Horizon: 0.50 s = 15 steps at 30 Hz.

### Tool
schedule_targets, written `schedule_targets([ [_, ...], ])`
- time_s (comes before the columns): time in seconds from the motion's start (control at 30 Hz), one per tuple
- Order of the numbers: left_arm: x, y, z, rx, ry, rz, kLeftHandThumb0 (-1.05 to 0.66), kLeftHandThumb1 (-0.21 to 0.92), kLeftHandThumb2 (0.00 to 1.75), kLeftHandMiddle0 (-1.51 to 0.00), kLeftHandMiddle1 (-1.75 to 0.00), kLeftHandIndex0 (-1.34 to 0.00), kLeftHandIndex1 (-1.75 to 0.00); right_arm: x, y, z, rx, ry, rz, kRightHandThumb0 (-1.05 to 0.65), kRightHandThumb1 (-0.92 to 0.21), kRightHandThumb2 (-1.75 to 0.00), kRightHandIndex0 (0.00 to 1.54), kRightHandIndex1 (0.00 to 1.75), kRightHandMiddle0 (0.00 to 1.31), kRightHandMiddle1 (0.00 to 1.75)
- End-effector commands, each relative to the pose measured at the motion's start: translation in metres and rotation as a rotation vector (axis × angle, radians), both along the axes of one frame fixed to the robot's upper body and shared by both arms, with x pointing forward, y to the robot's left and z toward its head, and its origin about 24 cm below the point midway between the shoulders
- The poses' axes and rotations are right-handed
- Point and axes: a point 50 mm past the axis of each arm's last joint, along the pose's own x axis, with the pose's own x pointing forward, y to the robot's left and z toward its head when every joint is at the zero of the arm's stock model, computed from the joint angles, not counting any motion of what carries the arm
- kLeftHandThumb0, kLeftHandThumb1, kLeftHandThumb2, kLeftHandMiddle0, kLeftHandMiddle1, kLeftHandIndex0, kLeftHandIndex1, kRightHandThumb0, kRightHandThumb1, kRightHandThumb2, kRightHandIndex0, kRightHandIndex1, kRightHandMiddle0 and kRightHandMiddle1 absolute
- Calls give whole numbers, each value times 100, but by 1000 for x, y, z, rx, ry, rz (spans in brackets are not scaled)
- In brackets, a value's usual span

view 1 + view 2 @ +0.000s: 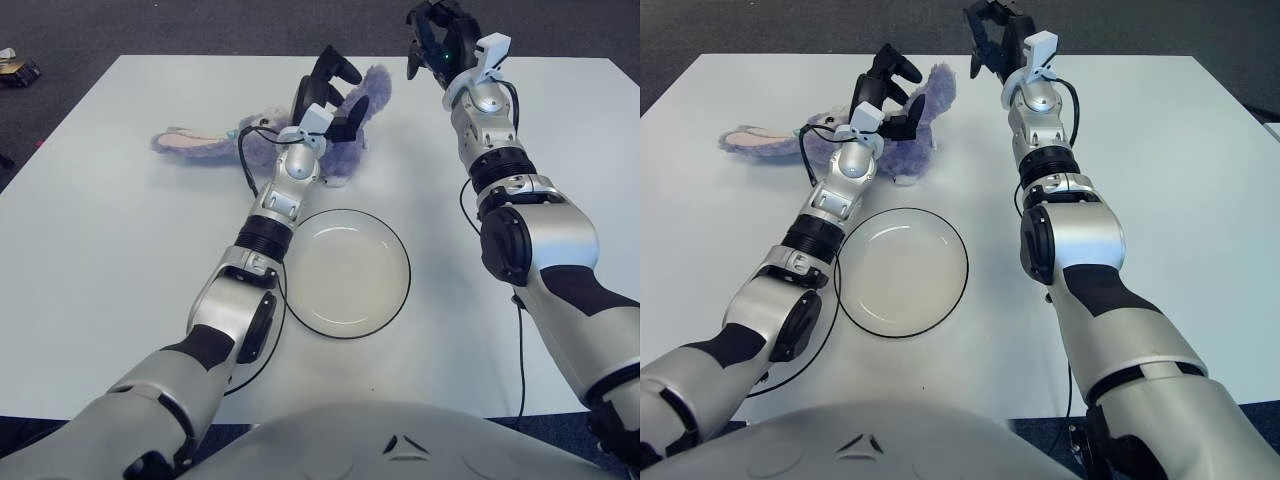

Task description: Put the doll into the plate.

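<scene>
A purple plush bunny doll (368,92) lies on the white table (100,260) beyond the plate, its long ears (190,140) stretched out to the left. My left hand (330,95) is on the doll's body with its dark fingers curled around it. The white plate with a dark rim (345,275) stands nearer to me, just below and right of the doll, with nothing in it. My right hand (438,40) is held up over the table's far edge, right of the doll, its fingers loosely bent and holding nothing.
Dark floor surrounds the table on all sides. A small object (15,68) lies on the floor beyond the table's far left corner. A black cable (245,165) loops beside my left forearm.
</scene>
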Motion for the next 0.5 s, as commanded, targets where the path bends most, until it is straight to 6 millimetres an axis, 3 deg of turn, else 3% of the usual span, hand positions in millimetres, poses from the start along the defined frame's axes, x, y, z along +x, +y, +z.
schedule_targets([
  [0.0,2,1,6,-1,-21,5,42,48,110,-48,-175,-45,-175,0,1,11,7,-38,-1,-35,-92,-36,94,175,37,158],
  [0.47,-2,6,3,-21,-25,5,41,50,108,-47,-175,-45,-175,-2,1,16,-19,-73,0,-35,-92,-38,91,175,34,160],
])
